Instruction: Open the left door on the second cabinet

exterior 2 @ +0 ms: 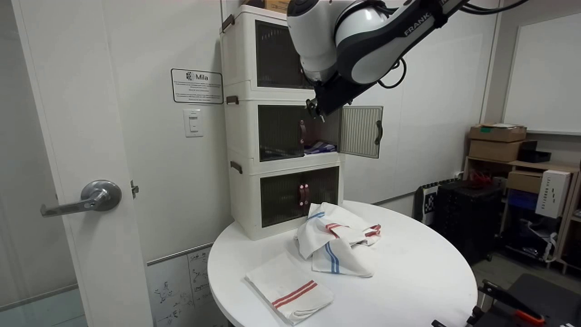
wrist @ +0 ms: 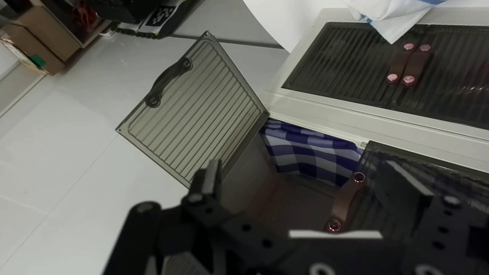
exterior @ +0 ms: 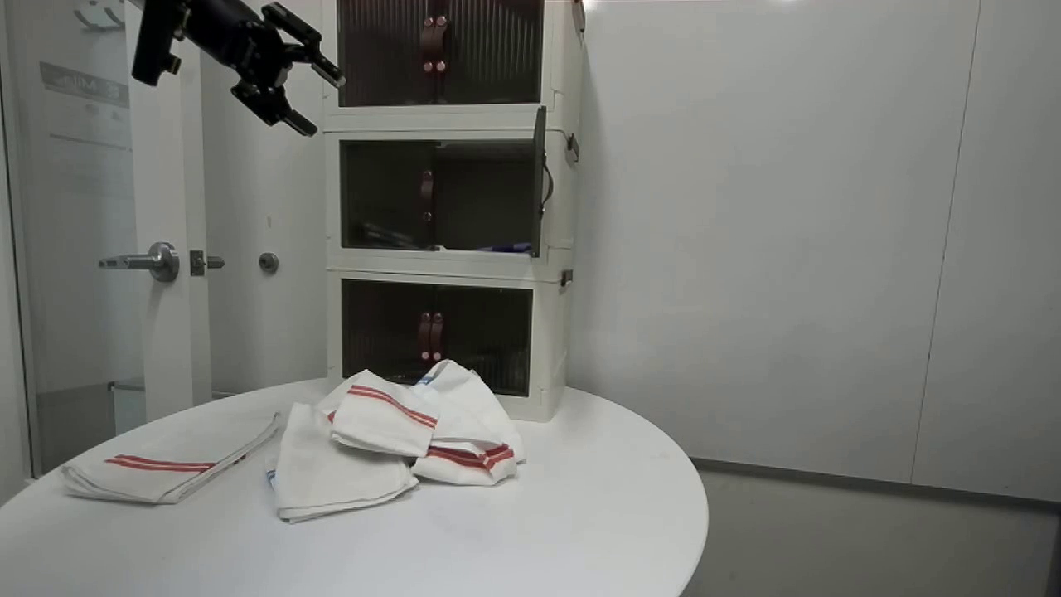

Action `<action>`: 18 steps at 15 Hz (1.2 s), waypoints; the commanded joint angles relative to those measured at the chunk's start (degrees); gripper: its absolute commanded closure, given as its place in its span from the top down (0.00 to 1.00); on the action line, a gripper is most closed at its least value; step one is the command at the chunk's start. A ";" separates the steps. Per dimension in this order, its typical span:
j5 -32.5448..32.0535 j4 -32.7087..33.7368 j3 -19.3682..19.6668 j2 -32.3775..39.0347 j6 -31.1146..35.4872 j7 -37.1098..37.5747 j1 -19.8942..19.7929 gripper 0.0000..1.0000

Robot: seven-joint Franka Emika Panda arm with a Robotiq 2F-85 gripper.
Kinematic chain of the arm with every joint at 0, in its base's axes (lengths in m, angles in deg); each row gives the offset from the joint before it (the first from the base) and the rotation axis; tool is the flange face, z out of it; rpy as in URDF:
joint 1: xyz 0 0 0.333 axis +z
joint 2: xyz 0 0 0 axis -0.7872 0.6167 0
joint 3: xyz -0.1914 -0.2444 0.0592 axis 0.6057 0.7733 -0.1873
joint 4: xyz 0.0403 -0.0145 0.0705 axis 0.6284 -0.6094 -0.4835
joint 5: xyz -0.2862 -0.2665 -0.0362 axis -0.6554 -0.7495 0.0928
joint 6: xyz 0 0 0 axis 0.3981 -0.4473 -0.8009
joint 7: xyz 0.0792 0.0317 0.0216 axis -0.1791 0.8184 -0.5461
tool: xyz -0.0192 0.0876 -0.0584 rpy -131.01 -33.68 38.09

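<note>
We've got the pincer (exterior: 323, 104) spread, empty, mid-air; second cabinet (exterior: 439, 260): left door (exterior: 383, 191) closed, right door (exterior 2: 361, 131) swung out.

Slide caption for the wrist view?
Upside-down wrist view: open gripper, cabinet with left door shut, right door open, checked cloth inside.

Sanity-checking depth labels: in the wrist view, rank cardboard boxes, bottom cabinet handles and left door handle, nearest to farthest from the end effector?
1. Left door handle: just ahead of the end effector, right of picture centre.
2. Bottom cabinet handles: upper right.
3. Cardboard boxes: upper left, in the background.
</note>
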 commanded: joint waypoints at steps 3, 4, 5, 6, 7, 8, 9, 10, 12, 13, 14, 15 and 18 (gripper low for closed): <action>-0.88 1.46 3.71 2.68 -0.46 1.78 6.19 1.00; -1.05 2.01 3.76 3.46 -0.80 2.19 6.85 1.00; -2.37 2.81 3.49 4.55 -1.62 3.44 7.50 1.00; -3.02 3.26 3.52 5.26 -1.76 4.09 8.05 1.00; -4.39 3.99 3.49 6.22 -2.42 5.53 8.57 1.00; -5.24 4.65 3.60 7.04 -2.94 6.38 9.07 1.00; -6.46 5.45 3.72 8.00 -3.82 7.69 9.47 1.00; -7.74 6.30 3.84 8.98 -4.90 8.86 9.83 1.00; -9.90 8.05 4.13 10.91 -7.15 10.94 10.42 1.00; -10.92 9.01 4.28 11.98 -8.37 12.01 10.71 1.00; -11.62 9.91 4.45 12.89 -9.26 12.59 10.96 1.00; -12.62 10.88 4.60 13.99 -10.50 13.46 11.27 1.00; -13.83 13.55 5.24 16.98 -12.93 14.92 11.98 1.00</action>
